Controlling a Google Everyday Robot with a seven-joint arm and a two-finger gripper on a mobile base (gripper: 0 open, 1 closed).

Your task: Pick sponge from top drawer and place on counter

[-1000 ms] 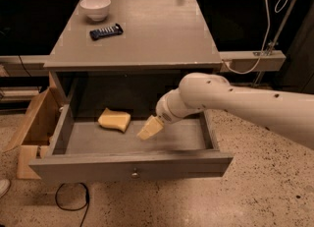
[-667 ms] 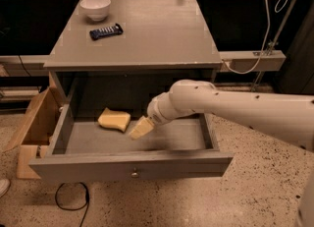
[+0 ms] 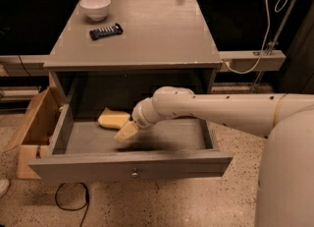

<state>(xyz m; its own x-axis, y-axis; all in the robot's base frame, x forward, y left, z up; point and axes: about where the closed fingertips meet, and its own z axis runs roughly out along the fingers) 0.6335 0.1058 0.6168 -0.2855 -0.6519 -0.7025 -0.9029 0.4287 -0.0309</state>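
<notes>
Top drawer (image 3: pixel 130 164) is pulled open, knob (image 3: pixel 133 174) facing out. The sponge (image 3: pixel 113 118) lies flat on the drawer floor, toward the back and left of centre. My gripper (image 3: pixel 126 131) is down inside the drawer, tip pointing down-left, just beside the sponge's near right corner. It looks just short of touching, though the angle makes that hard to be sure of. How wide my pincer is set I cannot tell; it reads as one tan wedge from here, and nothing is in it. My arm (image 3: pixel 221 113) reaches in from the right, under the edge of the counter (image 3: pixel 157 34). Step in hand, as I judge it: the approach to the grasp, with sponge not yet picked and the placing not begun. Next move calls for sliding a little further left and back so the pincer straddles the sponge, then closing gently since it is soft, then lifting clear of the drawer walls and out from under the counter lip before going up. On the counter: a white bowl (image 3: pixel 95 7) and a dark flat device (image 3: pixel 106 31) at the back left, so I would aim for bare top away from both.
</notes>
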